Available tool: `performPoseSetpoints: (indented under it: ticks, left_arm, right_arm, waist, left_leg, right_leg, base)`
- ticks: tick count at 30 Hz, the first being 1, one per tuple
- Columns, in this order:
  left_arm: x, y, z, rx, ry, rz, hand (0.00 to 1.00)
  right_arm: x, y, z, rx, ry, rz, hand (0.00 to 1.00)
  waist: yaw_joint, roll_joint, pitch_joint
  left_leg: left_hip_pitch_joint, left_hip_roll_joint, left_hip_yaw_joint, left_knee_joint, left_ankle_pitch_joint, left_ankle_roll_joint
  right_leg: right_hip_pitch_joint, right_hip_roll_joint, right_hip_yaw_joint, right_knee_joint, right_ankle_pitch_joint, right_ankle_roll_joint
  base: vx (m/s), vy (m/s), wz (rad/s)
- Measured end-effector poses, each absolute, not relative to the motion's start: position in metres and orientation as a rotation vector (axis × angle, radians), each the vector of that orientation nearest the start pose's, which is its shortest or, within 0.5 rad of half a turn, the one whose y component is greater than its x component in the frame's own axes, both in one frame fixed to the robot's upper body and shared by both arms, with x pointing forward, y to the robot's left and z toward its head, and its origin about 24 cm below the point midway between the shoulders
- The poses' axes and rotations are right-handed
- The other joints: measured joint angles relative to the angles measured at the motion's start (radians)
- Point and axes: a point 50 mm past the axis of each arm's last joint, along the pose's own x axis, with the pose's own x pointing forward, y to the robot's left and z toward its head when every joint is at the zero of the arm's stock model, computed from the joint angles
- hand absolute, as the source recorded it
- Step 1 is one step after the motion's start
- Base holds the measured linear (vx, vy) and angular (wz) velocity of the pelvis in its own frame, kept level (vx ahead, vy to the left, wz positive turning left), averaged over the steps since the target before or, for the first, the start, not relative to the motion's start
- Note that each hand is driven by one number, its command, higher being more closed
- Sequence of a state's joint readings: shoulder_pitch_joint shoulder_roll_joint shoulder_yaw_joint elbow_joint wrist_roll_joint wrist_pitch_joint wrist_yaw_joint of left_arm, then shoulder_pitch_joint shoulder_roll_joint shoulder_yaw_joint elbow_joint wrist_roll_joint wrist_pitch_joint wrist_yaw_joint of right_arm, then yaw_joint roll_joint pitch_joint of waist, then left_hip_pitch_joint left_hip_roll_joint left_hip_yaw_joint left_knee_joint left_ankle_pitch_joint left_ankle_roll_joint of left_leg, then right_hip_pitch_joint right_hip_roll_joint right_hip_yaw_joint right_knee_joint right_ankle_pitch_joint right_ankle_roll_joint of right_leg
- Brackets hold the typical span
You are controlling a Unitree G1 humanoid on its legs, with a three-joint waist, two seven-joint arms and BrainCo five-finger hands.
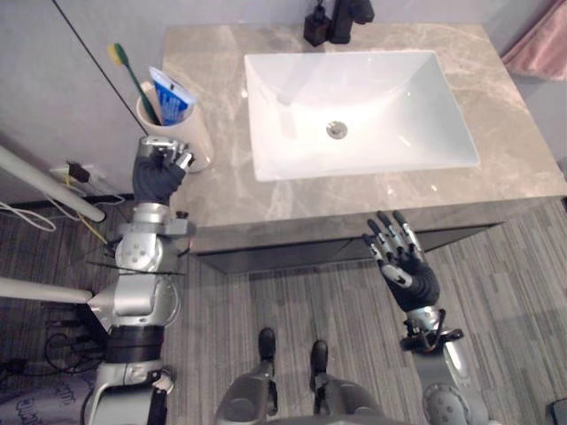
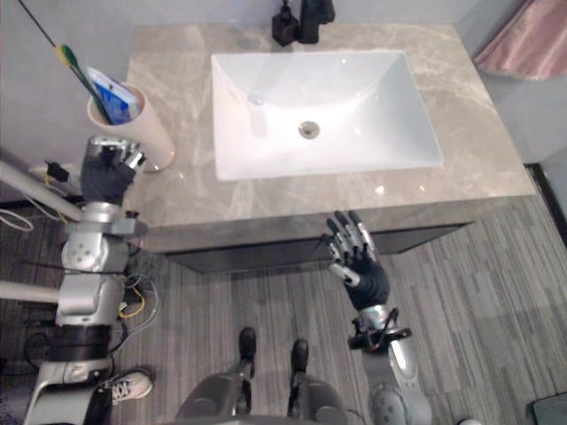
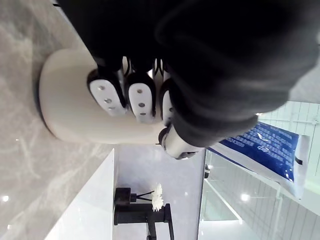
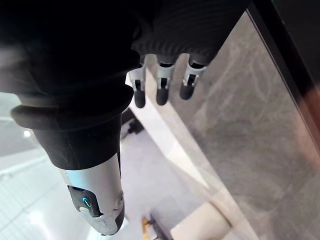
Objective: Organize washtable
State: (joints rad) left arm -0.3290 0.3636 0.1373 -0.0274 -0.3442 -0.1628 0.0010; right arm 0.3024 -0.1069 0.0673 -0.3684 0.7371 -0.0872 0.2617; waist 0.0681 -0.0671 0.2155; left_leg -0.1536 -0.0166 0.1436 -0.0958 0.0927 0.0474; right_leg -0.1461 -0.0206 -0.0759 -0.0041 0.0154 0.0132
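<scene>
A cream cup (image 1: 193, 135) stands at the left end of the marble counter (image 1: 221, 199), holding a green toothbrush (image 1: 133, 75) and a blue toothpaste tube (image 1: 170, 96). My left hand (image 1: 158, 174) is against the cup's near side. In the left wrist view its fingers (image 3: 140, 100) curl over the cup's wall (image 3: 70, 115) and the thumb lies along the other edge. My right hand (image 1: 406, 266) hovers open, fingers straight, in front of the counter's front edge, holding nothing.
A white rectangular sink (image 1: 266, 166) takes up the middle of the counter. A black faucet (image 1: 350, 16) and a black dispenser (image 1: 316, 27) stand behind it. A pink towel (image 1: 540, 44) hangs at the far right. Cables lie on the floor at the left.
</scene>
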Motion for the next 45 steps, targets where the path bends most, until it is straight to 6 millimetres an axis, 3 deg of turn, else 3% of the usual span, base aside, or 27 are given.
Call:
performPoseSetpoints:
  ticks: [8, 19, 40, 45]
  left_arm:
    - [0.3, 0.225, 0.17, -0.021, -0.519, 0.044, 1.0]
    - [0.315, 0.225, 0.186, -0.031, -0.547, 0.067, 1.0]
    - [0.342, 0.227, 0.245, 0.041, -0.642, 0.072, 1.0]
    - [0.346, 0.232, 0.271, 0.057, -0.691, 0.103, 1.0]
  right_arm:
    - [0.192, -0.157, 0.077, 0.62, -0.227, 0.266, 0.0]
    - [0.192, -0.162, 0.078, 0.612, -0.23, 0.254, 0.0]
    - [0.191, -0.164, 0.078, 0.598, -0.227, 0.258, 0.0]
    - [0.191, -0.164, 0.082, 0.59, -0.239, 0.266, 0.0]
  waist:
    - [0.0, 0.0, 0.011]
    - [-0.001, -0.017, 0.033]
    - [-0.003, -0.026, 0.079]
    - [-0.002, -0.042, 0.114]
  left_leg:
    - [-0.006, 0.001, 0.021, 0.0, -0.001, 0.002]
    - [-0.017, 0.0, 0.024, 0.0, -0.002, 0.003]
    - [-0.046, 0.002, 0.036, 0.001, -0.001, 0.004]
    - [-0.05, 0.002, 0.048, 0.001, -0.001, 0.004]
  right_leg:
    - [-0.013, 0.001, 0.022, -0.002, 0.008, 0.003]
    - [-0.024, 0.0, 0.024, -0.002, 0.012, 0.003]
    - [-0.058, 0.002, 0.03, -0.005, 0.029, -0.002]
    - [-0.066, 0.003, 0.043, -0.005, 0.035, 0.0]
  base:
    - [0.0, 0.003, -0.07]
    - [0.01, 0.004, -0.01]
    - [0.01, 0.003, -0.01]
    - [0.02, 0.014, -0.06]
